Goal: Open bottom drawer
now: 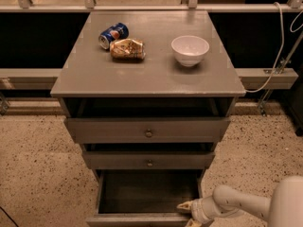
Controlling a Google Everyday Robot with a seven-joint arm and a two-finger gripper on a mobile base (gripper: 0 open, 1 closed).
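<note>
Grey cabinet (142, 77) is standing on a speckled floor (38, 164), and its flat top is filling the middle of the view. We are counting three drawers stacked under that top.

- The top drawer (118, 130) is showing the widest front, with a dark gap above it.
- The middle drawer (118, 161) is sitting just below, narrower.
- The bottom drawer (147, 193) is lying lowest and is hanging well out toward the camera. We are seeing its dark inside from above, and its front rim is running along the bottom edge of the view.

White arm (246, 205) is stretching in from the lower right corner. The gripper (188, 214) is sitting at the bottom drawer's front right corner, right at the rim. It is not clamping anything.

On the cabinet top, a white bowl (190, 49) is standing upright to the right. A blue can (113, 35) is lying on its side to the left, with a crumpled snack bag (127, 49) just beside it.
</note>
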